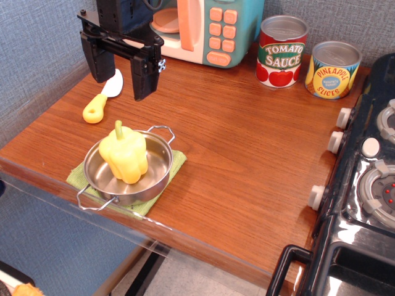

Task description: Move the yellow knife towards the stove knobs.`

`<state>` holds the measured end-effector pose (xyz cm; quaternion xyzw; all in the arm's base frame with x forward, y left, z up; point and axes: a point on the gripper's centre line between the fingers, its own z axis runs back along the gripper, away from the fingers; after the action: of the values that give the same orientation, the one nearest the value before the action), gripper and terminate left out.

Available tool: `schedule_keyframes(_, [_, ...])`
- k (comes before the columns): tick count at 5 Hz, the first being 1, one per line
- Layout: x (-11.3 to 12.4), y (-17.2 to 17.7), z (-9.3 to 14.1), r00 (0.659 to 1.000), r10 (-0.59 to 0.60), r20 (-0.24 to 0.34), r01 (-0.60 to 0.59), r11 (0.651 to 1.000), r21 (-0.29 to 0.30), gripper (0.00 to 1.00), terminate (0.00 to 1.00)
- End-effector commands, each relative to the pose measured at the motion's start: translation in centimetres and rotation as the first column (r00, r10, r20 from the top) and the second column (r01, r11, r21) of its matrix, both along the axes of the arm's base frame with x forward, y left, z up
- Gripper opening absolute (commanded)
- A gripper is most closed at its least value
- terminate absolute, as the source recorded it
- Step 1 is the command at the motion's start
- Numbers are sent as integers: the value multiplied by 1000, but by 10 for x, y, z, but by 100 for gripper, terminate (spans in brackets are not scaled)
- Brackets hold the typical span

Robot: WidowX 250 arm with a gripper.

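The yellow knife [100, 100] lies on the wooden counter at the far left, yellow handle toward the front-left, white blade pointing back-right. My gripper [121, 85] hangs open above the pan and yellow pepper, black fingers [145, 79] spread, holding nothing. The stove knobs [336, 141], three pale round ones, line the left edge of the black toy stove [364, 191] at the far right, far from the knife.
A yellow bell pepper [125, 153] sits in a metal pan [154, 179] on a green cloth [176, 163] near the front edge. A toy microwave [213, 28], a tomato sauce can [281, 52] and a pineapple slices can [333, 69] stand along the back.
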<state>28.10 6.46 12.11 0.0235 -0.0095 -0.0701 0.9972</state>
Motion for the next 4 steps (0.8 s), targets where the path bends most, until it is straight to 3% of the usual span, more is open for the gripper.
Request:
schedule_keyframes(1, [0, 0, 0, 1000, 0, 0, 0, 1000, 0, 100, 0])
schedule_keyframes(3, [30, 75, 27, 984, 150, 97, -145, 988, -53, 100, 0])
schedule_keyframes(4, [43, 108, 13, 966, 231, 115, -224, 972, -71, 100, 0])
